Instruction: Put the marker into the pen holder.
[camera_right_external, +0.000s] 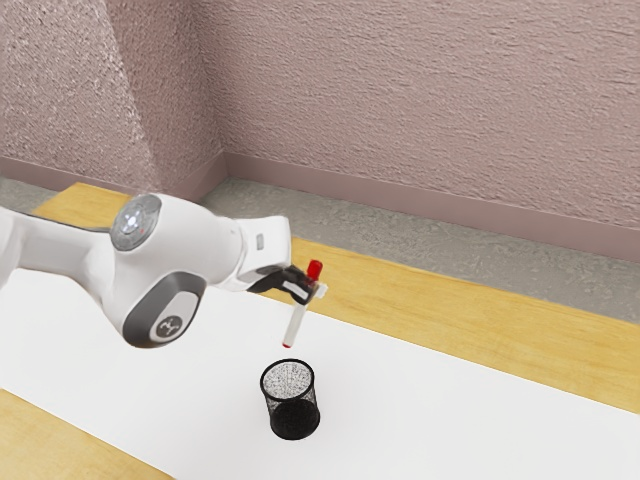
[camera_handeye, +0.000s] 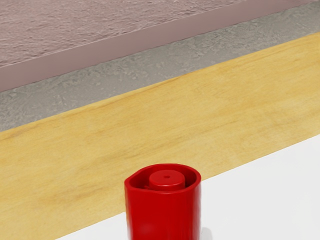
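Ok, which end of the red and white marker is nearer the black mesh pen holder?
The small red lower end, below the white barrel; the larger red end sticks up past the gripper.

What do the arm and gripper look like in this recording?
The arm is smooth and white with rounded housings. One joint carries a round grey cap; below it, a dark grey cover surrounds a white oval with a dark round logo. The gripper is black, with pale patches toward its end.
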